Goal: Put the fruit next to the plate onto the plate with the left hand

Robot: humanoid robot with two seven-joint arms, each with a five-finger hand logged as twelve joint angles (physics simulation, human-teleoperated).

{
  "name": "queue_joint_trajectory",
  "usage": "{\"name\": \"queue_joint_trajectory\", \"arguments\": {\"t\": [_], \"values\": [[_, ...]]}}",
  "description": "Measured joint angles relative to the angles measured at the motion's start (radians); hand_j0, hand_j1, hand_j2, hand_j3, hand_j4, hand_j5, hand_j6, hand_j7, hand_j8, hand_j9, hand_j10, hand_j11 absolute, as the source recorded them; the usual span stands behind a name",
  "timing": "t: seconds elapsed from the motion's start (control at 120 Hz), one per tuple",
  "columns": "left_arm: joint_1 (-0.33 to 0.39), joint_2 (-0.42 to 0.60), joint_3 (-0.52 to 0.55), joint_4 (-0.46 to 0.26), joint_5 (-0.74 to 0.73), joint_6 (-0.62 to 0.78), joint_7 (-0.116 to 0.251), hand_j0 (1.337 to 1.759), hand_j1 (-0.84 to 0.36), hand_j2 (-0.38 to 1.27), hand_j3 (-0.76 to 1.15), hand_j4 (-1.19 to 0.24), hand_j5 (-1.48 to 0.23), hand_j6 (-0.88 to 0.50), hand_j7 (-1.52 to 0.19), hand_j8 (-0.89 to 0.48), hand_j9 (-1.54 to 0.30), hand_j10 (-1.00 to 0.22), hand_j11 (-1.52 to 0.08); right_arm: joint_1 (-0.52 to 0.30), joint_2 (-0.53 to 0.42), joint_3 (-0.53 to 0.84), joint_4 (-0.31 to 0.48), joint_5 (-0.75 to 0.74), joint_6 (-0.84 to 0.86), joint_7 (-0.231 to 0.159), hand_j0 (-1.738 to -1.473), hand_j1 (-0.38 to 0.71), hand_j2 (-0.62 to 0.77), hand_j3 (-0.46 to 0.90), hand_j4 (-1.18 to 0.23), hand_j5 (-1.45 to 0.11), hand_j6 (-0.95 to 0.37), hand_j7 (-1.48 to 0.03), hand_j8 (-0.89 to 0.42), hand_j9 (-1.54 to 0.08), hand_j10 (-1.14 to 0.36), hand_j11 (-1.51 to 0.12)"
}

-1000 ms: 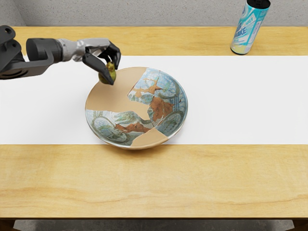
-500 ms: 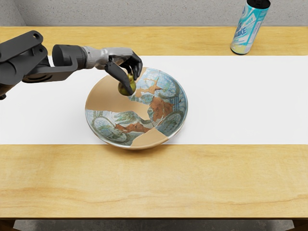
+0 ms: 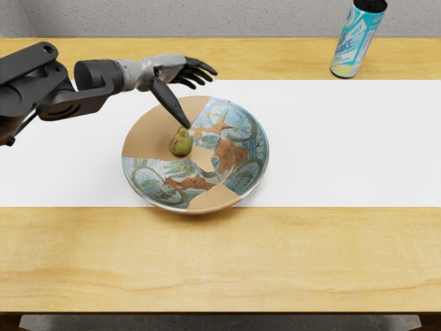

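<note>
**Op:** Surface and background?

**Log:** You have a light wooden table (image 3: 220, 262) in front of a grey wall (image 3: 207, 17). A white runner (image 3: 344, 138) lies across the table from side to side. The plate (image 3: 148, 138) sits on the runner left of centre. It is deep and bowl-like, with a patchwork of tan and blue-green pattern.

**Op:** Where is the fruit?

**Log:** The fruit (image 3: 180, 142), a small green-yellow pear, lies inside the plate on its upper-left tan patch. It rests on the plate's surface and is free of the hand.

**Op:** And the left hand?

**Log:** Your left hand (image 3: 165, 69) comes in from the left edge and hovers over the plate's far-left rim. Its fingers (image 3: 196, 72) are spread and stretched toward the right, gripping nothing. The thumb (image 3: 172, 105) slants down, and its tip is just above the top of the pear. Whether it touches the pear cannot be told from this view.

**Op:** Anything close by or in the way?

**Log:** A tall teal-and-white can (image 3: 357, 38) stands upright on the bare wood at the far right, beyond the runner and well apart from the plate and hand. Over the fruit you have only the thumb. The dark forearm (image 3: 41, 86) crosses the runner's left end, clear of the plate.
</note>
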Motion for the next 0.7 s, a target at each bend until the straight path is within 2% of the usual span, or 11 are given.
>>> {"name": "queue_joint_trajectory", "arguments": {"t": [0.033,0.1,0.175,0.292,0.417,0.467,0.55,0.7], "values": [[0.011,0.01,0.001,-0.008,-0.036,-0.009,0.001,1.657,0.15,0.1,0.0,-0.21,-0.28,-0.21,-0.28,-0.17,-0.28,-0.17,-0.28,0.0,0.0,0.0,0.0,0.0,0.0,0.0,-1.658,-0.35,0.0,0.0,0.0,0.0,0.0,0.0,0.0,0.0,0.0,0.0],[0.02,0.11,0.005,-0.057,-0.156,-0.064,0.013,1.658,0.2,0.08,0.0,-0.16,-0.21,-0.16,-0.21,-0.13,-0.21,-0.13,-0.21,0.0,0.0,0.0,0.0,0.0,0.0,0.0,-1.658,-0.35,0.0,0.0,0.0,0.0,0.0,0.0,0.0,0.0,0.0,0.0],[0.026,0.166,0.009,-0.12,-0.269,-0.128,0.076,1.658,0.24,0.05,0.0,-0.12,-0.16,-0.11,-0.15,-0.1,-0.15,-0.1,-0.15,0.0,0.0,0.0,0.0,-0.001,0.0,0.0,-1.658,-0.35,0.0,0.0,0.0,0.0,0.0,0.0,0.0,0.0,0.0,0.0],[0.055,0.272,0.018,-0.189,-0.457,-0.17,0.153,1.658,0.27,0.03,0.0,-0.08,-0.1,-0.07,-0.1,-0.06,-0.1,-0.06,-0.1,0.0,0.0,0.0,0.001,0.0,0.001,-0.001,-1.658,-0.35,0.0,0.0,0.0,0.0,0.0,0.0,0.0,0.0,0.0,0.0],[0.07,0.39,0.046,-0.318,-0.628,-0.185,0.233,1.658,0.3,0.02,0.0,-0.05,-0.07,-0.05,-0.07,-0.04,-0.07,-0.04,-0.07,0.0,0.0,0.001,0.001,0.0,0.001,-0.001,-1.658,-0.35,0.0,0.0,0.0,0.0,0.0,0.0,0.0,0.0,0.0,0.0],[0.074,0.424,0.065,-0.354,-0.684,-0.187,0.248,1.658,0.3,0.02,0.0,-0.04,-0.06,-0.04,-0.06,-0.04,-0.06,-0.04,-0.06,0.0,0.0,0.001,0.0,0.0,0.001,-0.001,-1.658,-0.35,0.0,0.0,0.0,0.0,0.0,0.0,0.0,0.0,0.0,0.0],[0.145,0.534,0.082,-0.404,-0.755,-0.189,0.262,1.658,0.31,0.01,0.0,-0.04,-0.05,-0.03,-0.05,-0.03,-0.05,-0.03,-0.05,-0.001,0.0,0.002,0.0,0.001,0.002,-0.001,-1.658,-0.35,0.0,0.0,0.0,0.0,0.0,0.0,0.0,0.0,0.0,0.0],[0.152,0.609,0.094,-0.444,-0.795,-0.191,0.274,1.658,0.32,0.01,0.0,-0.03,-0.04,-0.03,-0.04,-0.02,-0.04,-0.02,-0.04,-0.001,0.0,0.002,0.0,0.0,0.002,-0.001,-1.658,-0.35,0.0,0.0,0.0,0.0,0.0,0.0,0.0,0.0,0.0,0.0]]}}
